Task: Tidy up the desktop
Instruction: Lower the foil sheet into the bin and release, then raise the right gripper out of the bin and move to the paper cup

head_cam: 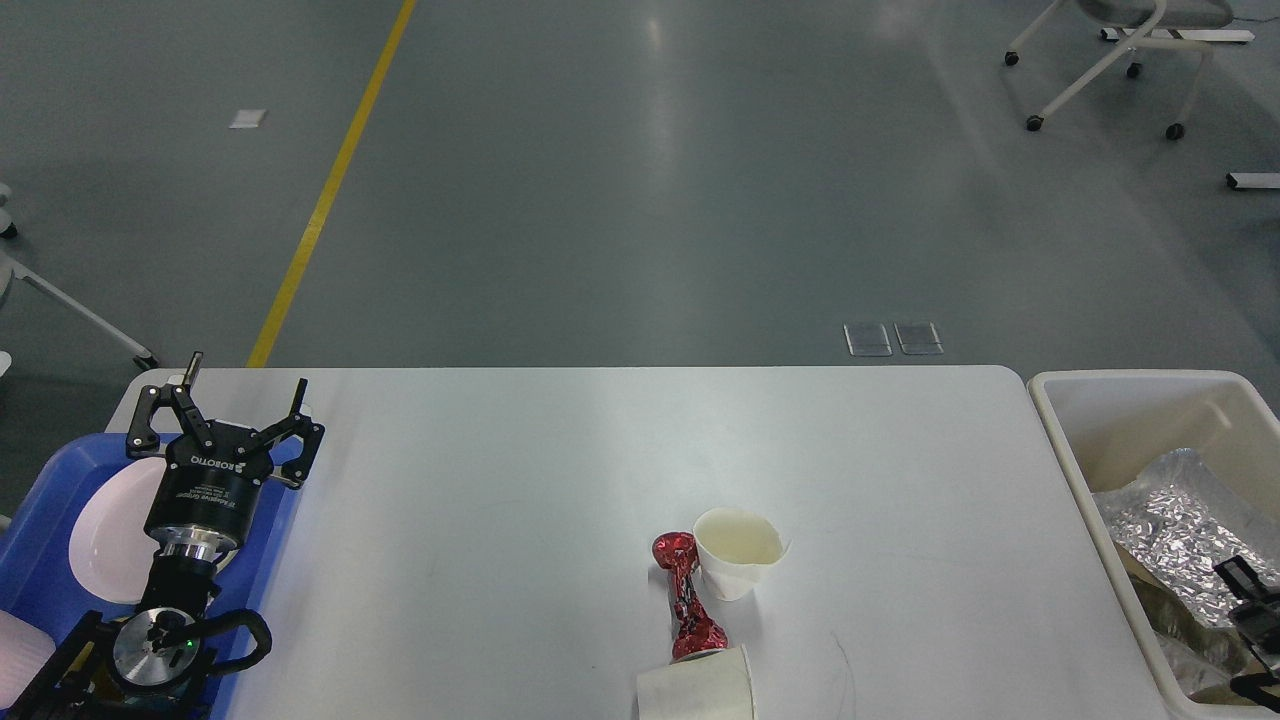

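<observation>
Here, your left gripper [244, 397] at nine o'clock, fingers spread wide and holding nothing, above the blue tray [40, 470], desktop [520, 480] filling the middle, paper cup [737, 551] touching red foil wrapper [688, 598] at six o'clock, your right gripper [1252, 610] over the beige bin [1120, 400] at four o'clock, its spread impossible to tell.

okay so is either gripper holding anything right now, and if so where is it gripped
The left gripper is open over the blue tray, holding nothing. The right gripper is mostly out of view, so it cannot be told.
</observation>
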